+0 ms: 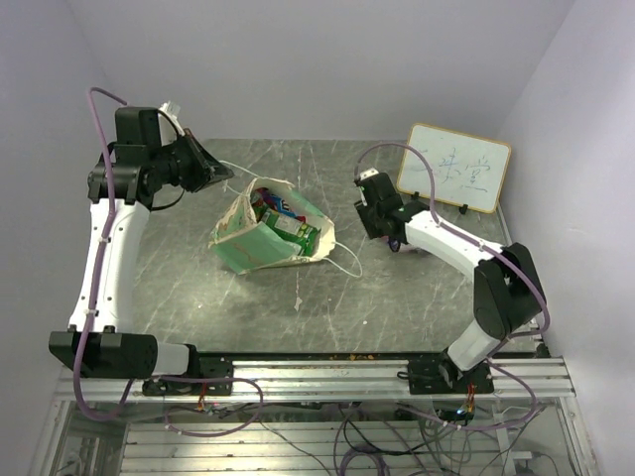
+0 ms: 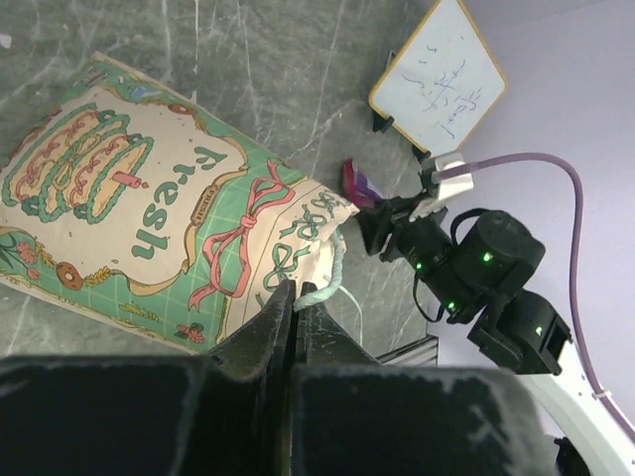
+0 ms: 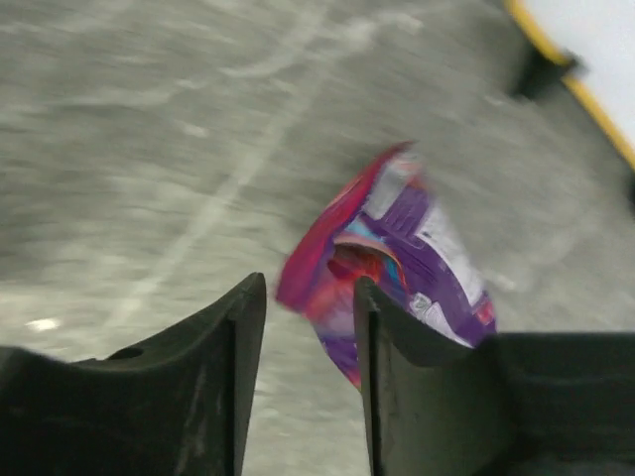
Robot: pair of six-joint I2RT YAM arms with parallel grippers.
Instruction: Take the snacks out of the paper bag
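Right wrist: R tool (image 3: 308, 287) parted; purple snack (image 3: 417, 230) beyond

The top view is bright and even, with soft light whose source is not seen; the pale walls (image 1: 298, 59) look flat and clean. The counter (image 1: 298, 307) has a weak sheen, and the bag (image 1: 260, 243) throws only a faint, soft shadow. The writing on the whiteboard (image 1: 454, 167) is too small to read. In the left wrist view the bag is sharp, while the left fingers (image 2: 273, 327) are dark and a little soft. The right wrist view is strongly blurred by motion: the counter is streaked and the packet (image 3: 397, 258) is smeared, but the right fingers (image 3: 228, 367) are clear.
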